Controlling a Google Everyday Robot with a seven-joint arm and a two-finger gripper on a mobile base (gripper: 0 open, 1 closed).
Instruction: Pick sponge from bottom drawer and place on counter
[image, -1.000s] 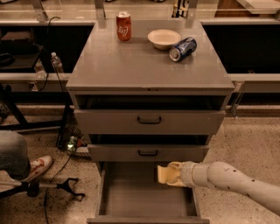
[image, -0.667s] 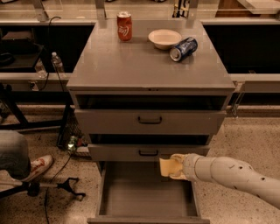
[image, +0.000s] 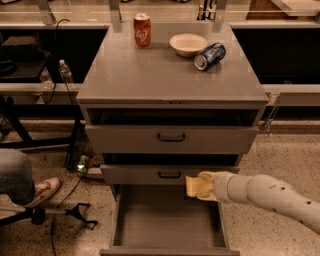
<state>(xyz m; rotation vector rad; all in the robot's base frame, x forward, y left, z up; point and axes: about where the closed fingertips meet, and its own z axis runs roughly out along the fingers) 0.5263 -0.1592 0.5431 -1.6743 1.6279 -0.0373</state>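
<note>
The bottom drawer (image: 165, 225) is pulled open below the cabinet, its grey floor bare. My gripper (image: 202, 186) reaches in from the right on a cream arm and is shut on the pale yellow sponge (image: 194, 185). It holds the sponge above the drawer's back right corner, in front of the middle drawer's face. The counter (image: 170, 70) is the grey top of the cabinet, well above the gripper.
On the counter stand a red soda can (image: 142, 30), a white bowl (image: 188, 44) and a blue can (image: 209, 56) lying on its side. The two upper drawers (image: 171, 136) stick out slightly. A person's leg and shoe (image: 30, 187) are at the left on the floor.
My gripper has lifted the sponge up out of the bottom drawer, slightly higher and toward the middle drawer's front.
</note>
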